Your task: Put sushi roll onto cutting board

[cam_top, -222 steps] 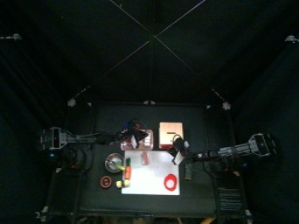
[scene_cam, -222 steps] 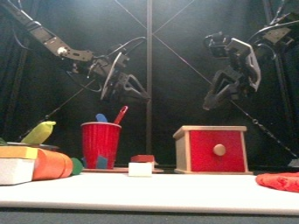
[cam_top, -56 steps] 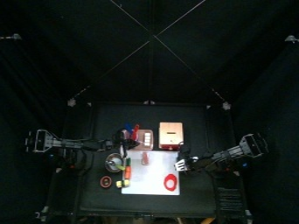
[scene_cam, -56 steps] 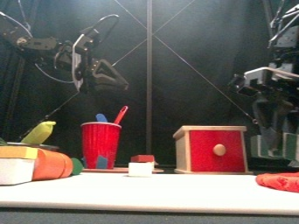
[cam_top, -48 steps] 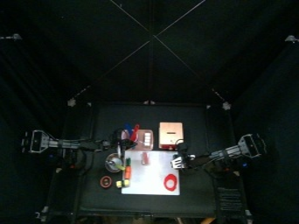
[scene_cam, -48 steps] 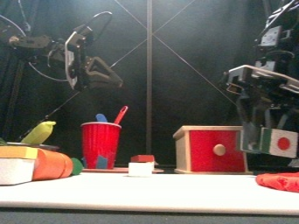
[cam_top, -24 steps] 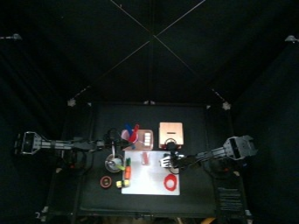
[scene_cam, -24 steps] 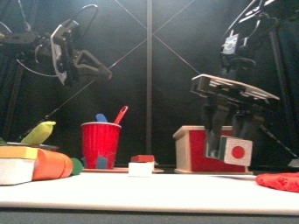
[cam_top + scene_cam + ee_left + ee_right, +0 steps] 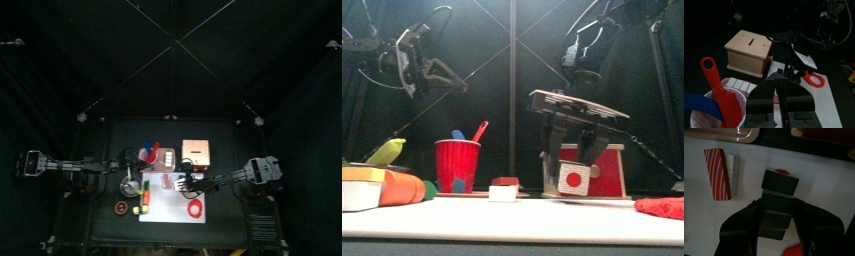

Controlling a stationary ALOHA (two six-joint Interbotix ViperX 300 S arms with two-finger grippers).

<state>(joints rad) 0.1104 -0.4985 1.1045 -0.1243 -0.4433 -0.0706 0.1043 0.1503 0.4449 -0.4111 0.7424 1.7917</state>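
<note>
Right gripper (image 9: 567,150) has the roll (image 9: 575,180) pinched between its jaws, which stand pretty wide because the piece itself is chunky. From the front camera the roll hangs low over the board (image 9: 462,215), white end face with the red dot turned toward the camera. It looks like a sliver of gap is left under it, but I honestly can't tell if it's touching. The wrist cam shows white board right under it, and from above it sits over the far part of the board, so I'd say placement is basically lined up.

On handling: it looks like a toy block, rigid and light, dark wrap on the sides, flat faces. I don't expect it to squash or sag. The grip is across the two flat dark sides, which is where I'd want it, since the flats give the pads something square to press on. The smooth finish might be a bit slick, so I wouldn't tilt it. Set on a flat side it should sit fine; on an edge it could tip.

There's a red striped piece (image 9: 721,174) lying on the board just beside the drop spot, so I'd keep clear of that.

Left gripper (image 9: 449,78) is parked up high above the cup (image 9: 456,165), and I can't tell how its jaws stand
</note>
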